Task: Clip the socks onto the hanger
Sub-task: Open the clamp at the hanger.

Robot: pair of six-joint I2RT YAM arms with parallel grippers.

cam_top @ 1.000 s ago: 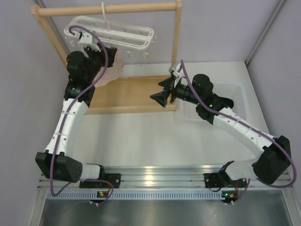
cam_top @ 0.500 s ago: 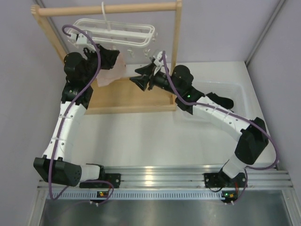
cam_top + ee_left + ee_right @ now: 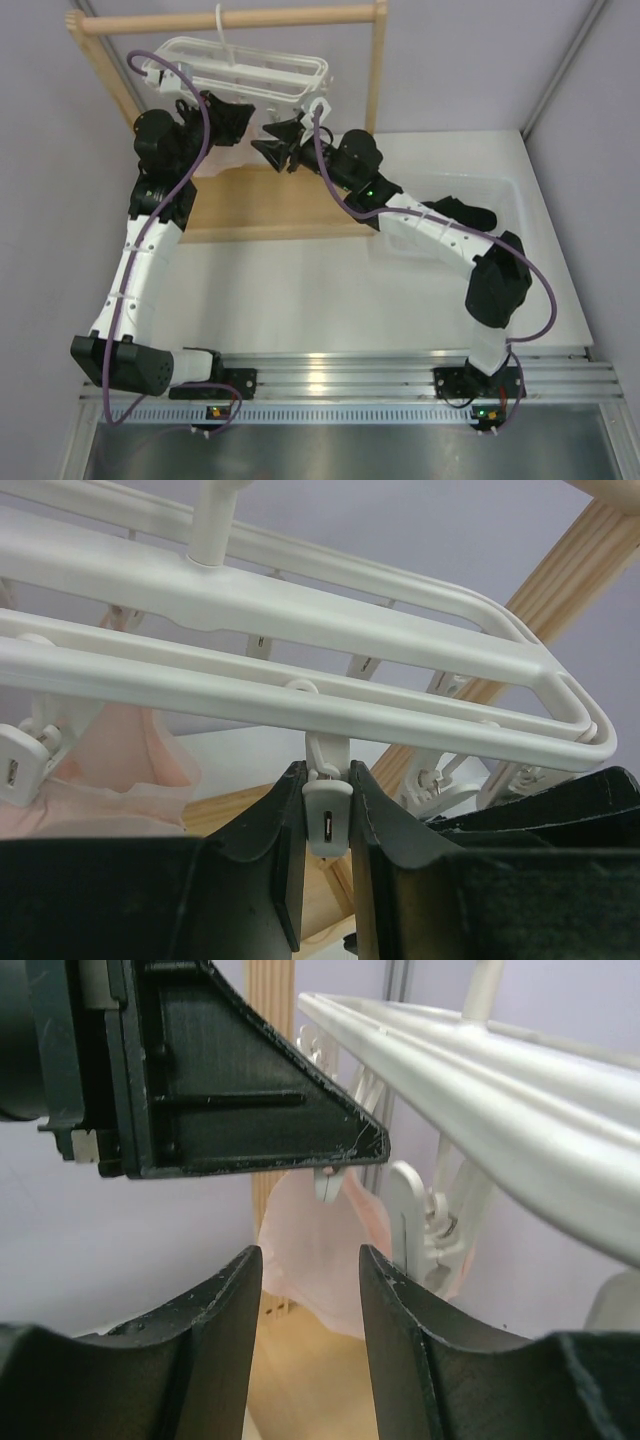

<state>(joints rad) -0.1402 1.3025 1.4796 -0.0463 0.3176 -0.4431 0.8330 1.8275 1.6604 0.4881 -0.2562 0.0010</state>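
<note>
The white hanger (image 3: 240,68) hangs by its hook from the wooden rod. In the left wrist view its frame (image 3: 300,600) runs overhead. My left gripper (image 3: 327,832) is shut on one dangling white clip (image 3: 327,815), squeezing it from both sides. My right gripper (image 3: 311,1260) is open and empty, just below the hanger rail (image 3: 480,1070) and beside another clip (image 3: 410,1210). From above, the right gripper (image 3: 264,148) sits tip to tip with the left gripper (image 3: 238,120). A black sock (image 3: 466,213) lies in the clear bin.
A pale pink cloth (image 3: 120,770) is clipped to the hanger left of my left gripper. The wooden rack (image 3: 230,18) has a right upright (image 3: 376,70) and a base board (image 3: 270,200). The clear bin (image 3: 505,190) stands at the right.
My right arm has swung left and up from over the base board to under the hanger, its jaws narrowing. The left gripper has stayed shut at the hanger, shifting slightly upward.
</note>
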